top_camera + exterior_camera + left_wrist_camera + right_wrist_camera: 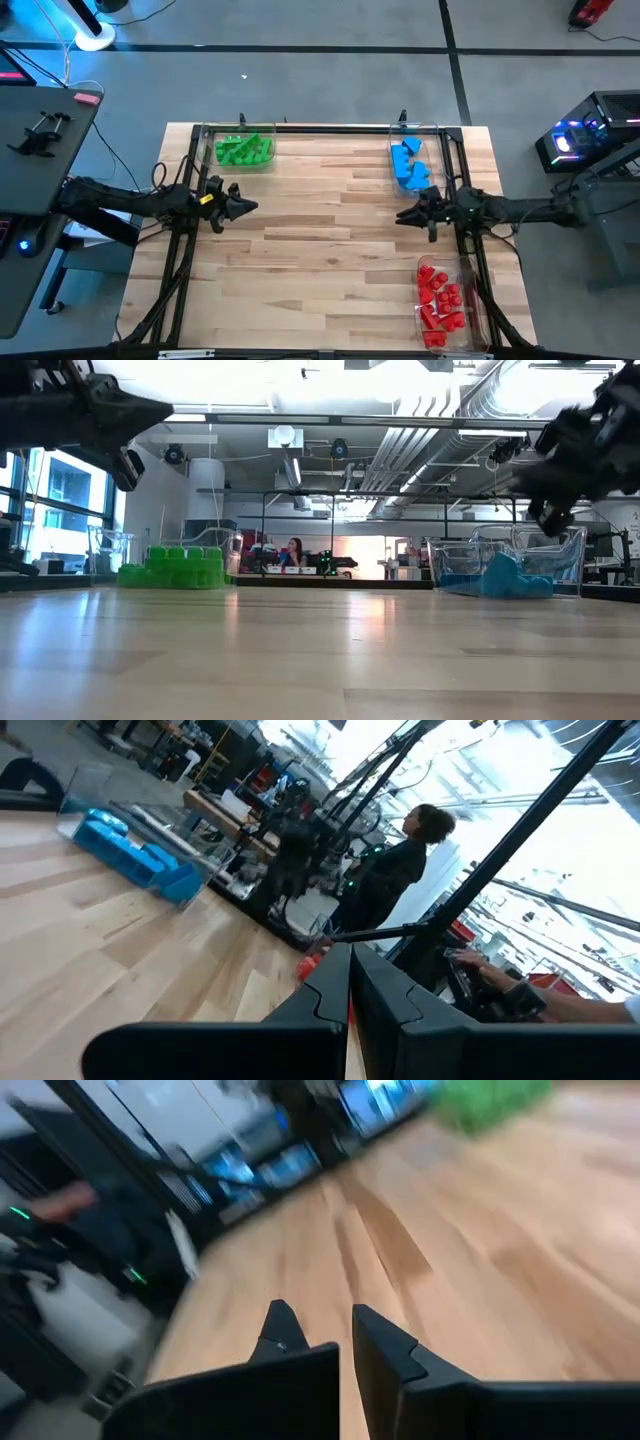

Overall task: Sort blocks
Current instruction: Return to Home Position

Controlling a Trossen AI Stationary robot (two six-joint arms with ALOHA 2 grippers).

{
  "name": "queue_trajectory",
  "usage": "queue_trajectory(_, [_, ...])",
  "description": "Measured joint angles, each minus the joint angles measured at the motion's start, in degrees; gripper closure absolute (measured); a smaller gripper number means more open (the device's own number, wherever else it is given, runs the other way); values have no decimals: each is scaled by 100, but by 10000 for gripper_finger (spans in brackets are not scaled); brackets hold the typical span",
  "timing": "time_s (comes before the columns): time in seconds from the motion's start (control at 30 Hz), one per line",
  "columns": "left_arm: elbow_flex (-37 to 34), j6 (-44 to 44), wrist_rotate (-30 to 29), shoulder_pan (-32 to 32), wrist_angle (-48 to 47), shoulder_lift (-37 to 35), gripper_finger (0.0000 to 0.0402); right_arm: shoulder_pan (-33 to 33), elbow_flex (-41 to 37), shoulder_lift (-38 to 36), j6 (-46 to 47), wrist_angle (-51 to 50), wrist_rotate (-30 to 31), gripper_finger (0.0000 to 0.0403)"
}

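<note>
Green blocks [245,150]: heaped in a clear tray, upper left of the table [320,230] in the high view.
Blue blocks [408,165]: in a second clear tray [565,560], upper right.
Red blocks [440,297]: in a third tray, lower right.
Left tool [243,207]: fingers pressed together, holding nothing, over the table's left-centre.
Right tool [403,214]: fingers pressed together, holding nothing, right-centre, between the blue and red heaps.

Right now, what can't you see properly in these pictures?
The red blocks: too small to count in the high view, and absent from the low view.
The green blocks: only a blur in the right wrist view, cut off by the picture's edge.
The blue blocks: in the low view, a merged heap behind the wall of the clear tray, so uncountable.
</note>
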Motion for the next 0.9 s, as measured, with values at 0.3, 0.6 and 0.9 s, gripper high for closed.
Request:
queue_trajectory(0.3, [2,-3,20,70,-1144,-1571,401,-119,8,-1270,1,298,-5,402])
queue_trajectory(0.6, [2,-1,3,260,-1377,-2120,401,-140,0,-1235,1,227,-43,402])
queue_trajectory(0.9, [0,0,20,116,-1576,-2121,401,-140,0,-1197,0,10,-42,402])
